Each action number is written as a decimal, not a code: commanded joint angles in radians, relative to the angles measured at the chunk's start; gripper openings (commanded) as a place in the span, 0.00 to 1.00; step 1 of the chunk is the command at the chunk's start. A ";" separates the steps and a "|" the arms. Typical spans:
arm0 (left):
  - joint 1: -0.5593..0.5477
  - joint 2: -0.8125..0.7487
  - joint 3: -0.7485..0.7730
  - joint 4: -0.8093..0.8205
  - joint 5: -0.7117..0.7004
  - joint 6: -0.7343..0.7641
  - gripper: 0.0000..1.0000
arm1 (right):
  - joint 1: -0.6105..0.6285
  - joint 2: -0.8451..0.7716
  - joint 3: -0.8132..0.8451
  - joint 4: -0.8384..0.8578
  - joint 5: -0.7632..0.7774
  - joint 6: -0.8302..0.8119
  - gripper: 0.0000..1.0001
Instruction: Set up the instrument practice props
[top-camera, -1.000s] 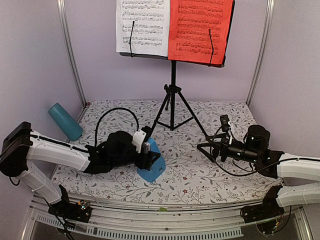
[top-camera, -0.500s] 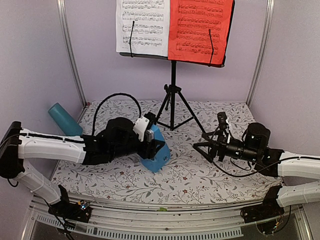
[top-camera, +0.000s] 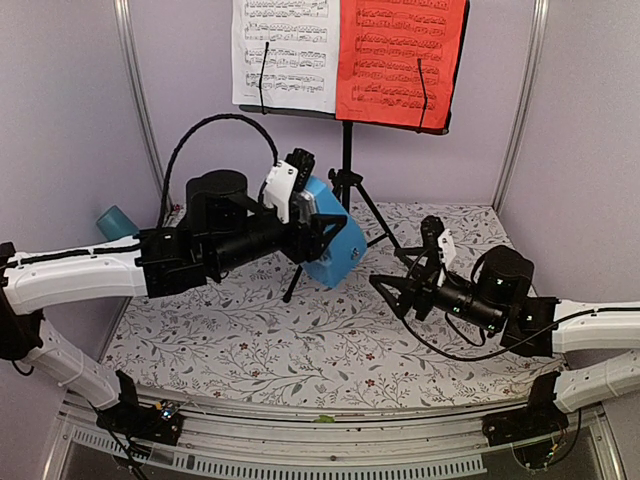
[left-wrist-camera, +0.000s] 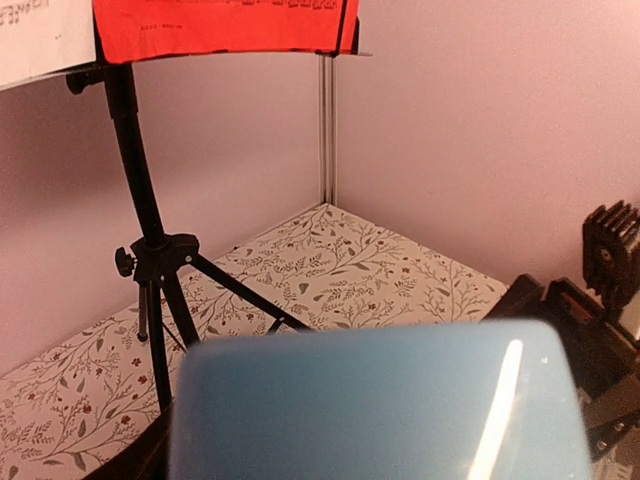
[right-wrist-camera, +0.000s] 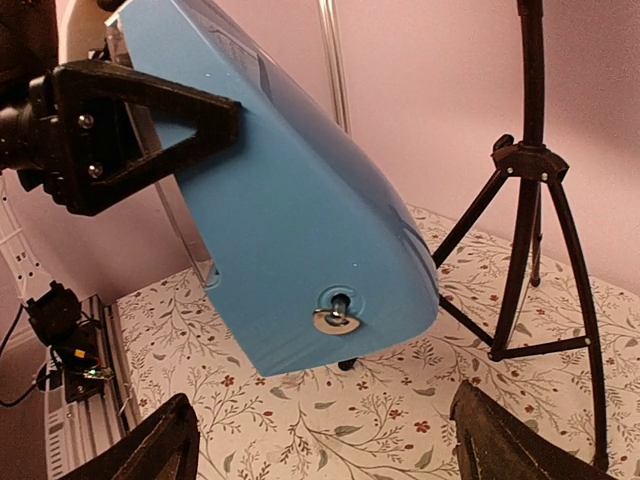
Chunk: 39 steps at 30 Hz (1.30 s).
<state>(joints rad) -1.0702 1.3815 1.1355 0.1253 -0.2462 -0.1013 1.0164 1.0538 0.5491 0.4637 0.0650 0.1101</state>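
Note:
My left gripper (top-camera: 312, 228) is shut on the small blue pyramid metronome (top-camera: 332, 247) and holds it tilted in the air, in front of the stand's legs. The right wrist view shows the metronome (right-wrist-camera: 300, 220) from the side, with a metal winding key (right-wrist-camera: 335, 318) low on it and a left finger (right-wrist-camera: 150, 130) pressed against it. My right gripper (right-wrist-camera: 330, 450) is open, just below and short of that side, touching nothing. The black tripod music stand (top-camera: 347, 150) stands at the back. It carries the white sheet of music (top-camera: 285, 50) and the red sheet of music (top-camera: 400, 55).
A teal cylinder cup (top-camera: 118, 220) leans at the back left, partly hidden by my left arm. The stand's tripod legs (right-wrist-camera: 525, 250) spread right behind the metronome. Side walls and corner posts close in the floral table (top-camera: 300, 340).
My left arm has lifted the metronome off the table, up and to the right. My right gripper has moved left and slightly up toward it, its jaws a little narrower.

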 joint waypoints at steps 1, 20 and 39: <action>-0.036 0.021 0.165 0.002 -0.041 0.095 0.00 | 0.013 0.025 0.015 0.078 0.168 -0.096 0.86; -0.133 0.303 0.639 -0.441 -0.369 0.115 0.00 | 0.020 0.245 -0.016 0.428 0.303 -0.245 0.78; -0.138 0.296 0.657 -0.507 -0.348 0.073 0.00 | 0.097 0.412 0.111 0.484 0.451 -0.356 0.55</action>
<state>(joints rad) -1.1931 1.7126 1.7546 -0.4500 -0.5793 -0.0189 1.0920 1.4418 0.6243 0.9073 0.4423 -0.2050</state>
